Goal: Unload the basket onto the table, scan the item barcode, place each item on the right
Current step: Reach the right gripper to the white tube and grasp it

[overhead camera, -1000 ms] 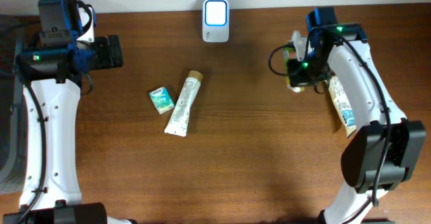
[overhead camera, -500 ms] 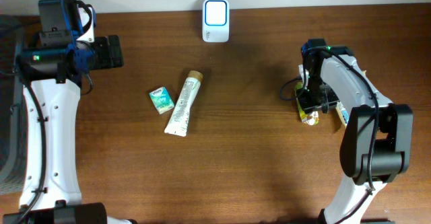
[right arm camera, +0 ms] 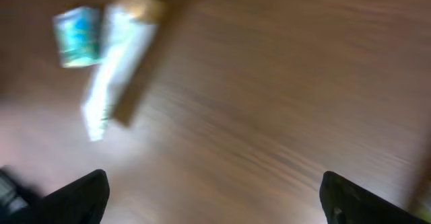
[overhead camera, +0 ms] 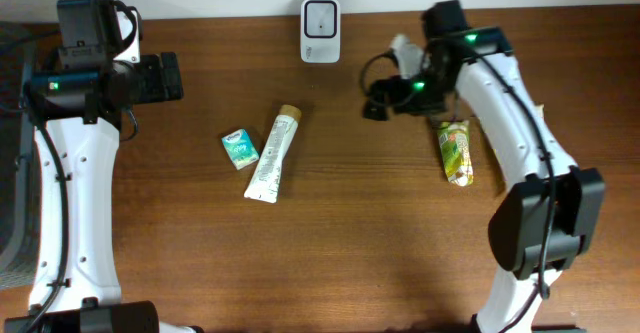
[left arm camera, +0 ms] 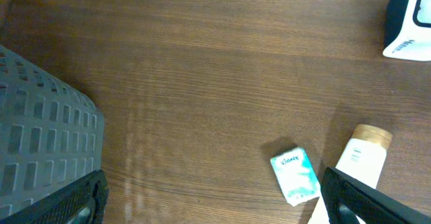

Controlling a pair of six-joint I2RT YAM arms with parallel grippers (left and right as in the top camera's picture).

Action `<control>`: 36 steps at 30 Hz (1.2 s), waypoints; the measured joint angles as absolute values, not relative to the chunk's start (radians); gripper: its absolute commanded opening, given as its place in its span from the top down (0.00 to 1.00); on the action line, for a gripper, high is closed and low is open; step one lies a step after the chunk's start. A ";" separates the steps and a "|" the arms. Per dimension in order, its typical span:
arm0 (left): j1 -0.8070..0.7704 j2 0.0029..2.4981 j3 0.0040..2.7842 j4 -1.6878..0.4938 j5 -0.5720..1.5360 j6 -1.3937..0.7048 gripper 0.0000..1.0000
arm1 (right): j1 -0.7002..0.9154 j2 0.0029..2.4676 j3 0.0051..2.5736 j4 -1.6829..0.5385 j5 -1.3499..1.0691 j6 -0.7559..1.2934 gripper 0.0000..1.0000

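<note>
Overhead, taking the far edge as 12 o'clock: the scanner (overhead camera: 320,18) stands at 12 and no item is in front of it. The right gripper (overhead camera: 383,95) hangs at about 1 o'clock of table centre with its jaws spread wide and nothing between them; its wrist view agrees, showing only bare wood between the fingers (right arm camera: 84,194). That view is badly smeared, so we cannot read any label from it. The left gripper (overhead camera: 165,76) sits at 10 o'clock, also wide and empty, with a grey basket (left arm camera: 40,136) at its 9 o'clock. Four candidate items lie flat on the table (overhead camera: 330,263). A green pouch (overhead camera: 456,151) and a white bag are at 3 o'clock, under the right arm and clear of its fingers. A white tube (overhead camera: 272,153) and a small teal packet (overhead camera: 239,148) lie just beside each other at 9 o'clock of centre. We judge the tube or the packet to be the next item up, since the right wrist faces them. We see three risks. They lie so close that wide jaws coming down on one could nudge or trap the other. The tube is soft, so a pinch off its middle could let it droop or slip on the way to 12 o'clock. No barcode is visible on any item, so one may reach the scanner with the wrong face showing.
</note>
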State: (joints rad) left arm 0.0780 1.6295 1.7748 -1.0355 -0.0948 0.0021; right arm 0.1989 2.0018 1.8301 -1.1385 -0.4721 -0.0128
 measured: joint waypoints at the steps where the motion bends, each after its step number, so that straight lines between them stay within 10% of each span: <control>1: 0.078 1.629 1.775 -1.036 -0.095 0.002 0.01 | 0.222 2.002 1.818 -1.109 -0.492 0.008 0.01; 9: 0.078 1.629 1.775 -1.036 -0.095 0.002 0.01 | 0.505 2.051 1.552 -0.556 -0.544 0.440 0.08; 29: 0.078 1.629 1.775 -1.036 -0.095 0.002 0.01 | 0.657 2.181 1.477 -0.274 -0.315 0.701 0.39; 36: 0.078 1.629 1.775 -1.036 -0.095 0.002 0.01 | 0.649 2.189 1.476 -0.273 -0.353 0.707 0.92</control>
State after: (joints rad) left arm 0.0780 1.6295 1.7748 -1.0355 -0.0948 0.0021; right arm 0.6491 2.1895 1.4761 -0.2733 -0.3534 0.7067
